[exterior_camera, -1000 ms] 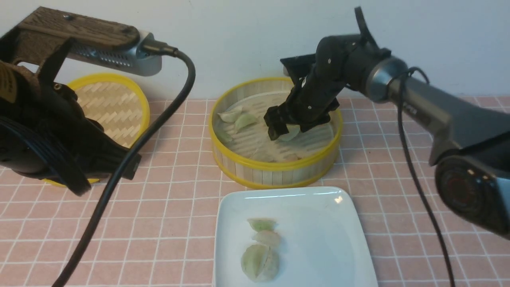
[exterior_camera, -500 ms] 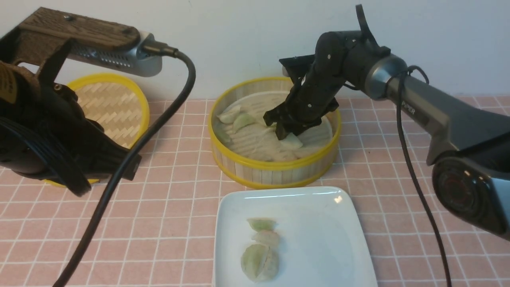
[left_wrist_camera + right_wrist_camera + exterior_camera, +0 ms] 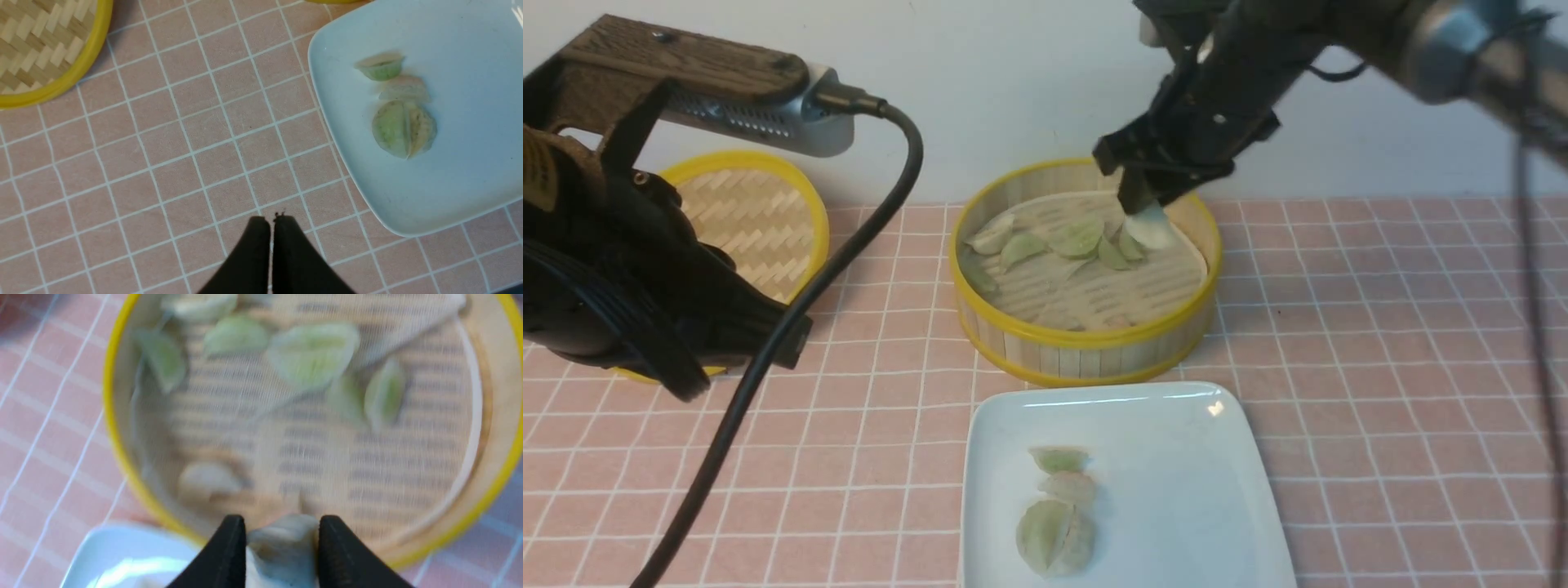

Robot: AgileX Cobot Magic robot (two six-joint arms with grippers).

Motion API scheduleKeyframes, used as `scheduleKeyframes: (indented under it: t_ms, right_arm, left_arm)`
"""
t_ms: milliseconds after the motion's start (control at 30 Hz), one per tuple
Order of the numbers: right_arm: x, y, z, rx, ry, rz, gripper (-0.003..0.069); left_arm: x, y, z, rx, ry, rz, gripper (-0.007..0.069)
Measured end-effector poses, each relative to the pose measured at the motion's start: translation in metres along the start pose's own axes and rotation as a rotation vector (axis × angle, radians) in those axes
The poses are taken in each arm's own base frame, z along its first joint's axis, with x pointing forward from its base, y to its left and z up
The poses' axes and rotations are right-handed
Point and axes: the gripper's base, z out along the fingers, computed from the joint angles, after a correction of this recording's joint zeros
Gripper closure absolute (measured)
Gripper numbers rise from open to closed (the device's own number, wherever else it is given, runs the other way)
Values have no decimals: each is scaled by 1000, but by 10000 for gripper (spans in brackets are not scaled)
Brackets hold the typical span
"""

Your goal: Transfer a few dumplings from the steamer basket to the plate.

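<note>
Holds the left gripper (image 3: 271,220) pressed together over the pink tiles (image 3: 192,155), near the woven lid (image 3: 756,214). At centre, has several green dumplings (image 3: 1078,238) lying on the liner of the steamer basket (image 3: 1086,343). Just in front, on the plate (image 3: 1184,490), has two small dumplings (image 3: 1059,460) and a larger round dumpling (image 3: 1055,537) in a row. Pinches a pale dumpling (image 3: 1153,230) in the right gripper (image 3: 282,519), in the air above the basket's right side.

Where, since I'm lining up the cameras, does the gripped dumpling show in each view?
Front view: the gripped dumpling hangs in the right arm's jaws above the steamer basket, toward its far right.
Left wrist view: not in it.
Right wrist view: gripped dumpling pinched between the black jaws, before the steamer basket.
Shared landmark: the plate, in all three.
</note>
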Motion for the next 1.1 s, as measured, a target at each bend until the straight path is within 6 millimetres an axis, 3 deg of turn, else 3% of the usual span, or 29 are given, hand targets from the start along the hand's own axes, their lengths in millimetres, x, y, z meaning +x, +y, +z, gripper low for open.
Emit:
scheduleKeyframes:
  t_ms: [33, 133, 233, 333, 500, 633, 733, 833, 900, 933, 967, 1033, 1067, 1100]
  right_arm:
    - [25, 6, -10, -4, 60, -1, 445]
    - [70, 22, -24, -29, 143, -7, 445]
    - [106, 37, -8, -66, 167, -1, 445]
    - [127, 43, 18, -73, 166, 9, 445]
    - [133, 42, 44, -71, 157, 30, 424]
    - [130, 42, 45, -72, 142, 31, 279]
    - [122, 44, 35, -67, 128, 7, 219]
    - [109, 47, -4, -45, 82, -40, 236]
    - [107, 50, -52, -21, 7, -70, 324]
    - [108, 49, -53, -17, 12, -70, 335]
    - [113, 50, -92, 6, -59, -78, 414]
    - [128, 49, -151, 44, -180, -66, 544]
    - [139, 48, -176, 57, -250, -57, 594]
    - [141, 48, -181, 60, -263, -55, 602]
  left_arm:
    - [0, 0, 0, 0, 0, 0, 631]
    - [0, 0, 0, 0, 0, 3, 631]
    - [0, 0, 0, 0, 0, 4, 631]
    - [0, 0, 0, 0, 0, 6, 631]
    - [0, 0, 0, 0, 0, 8, 631]
    - [0, 0, 0, 0, 0, 25, 631]
    - [0, 0, 0, 2, 0, 26, 631]
    - [0, 0, 0, 2, 0, 30, 631]
    - [0, 0, 0, 2, 0, 37, 631]
    - [0, 0, 0, 2, 0, 36, 631]
    - [0, 0, 0, 1, 0, 41, 631]
    - [0, 0, 0, 1, 0, 44, 631]
    - [0, 0, 0, 2, 0, 43, 631]
    - [0, 0, 0, 2, 0, 43, 631]
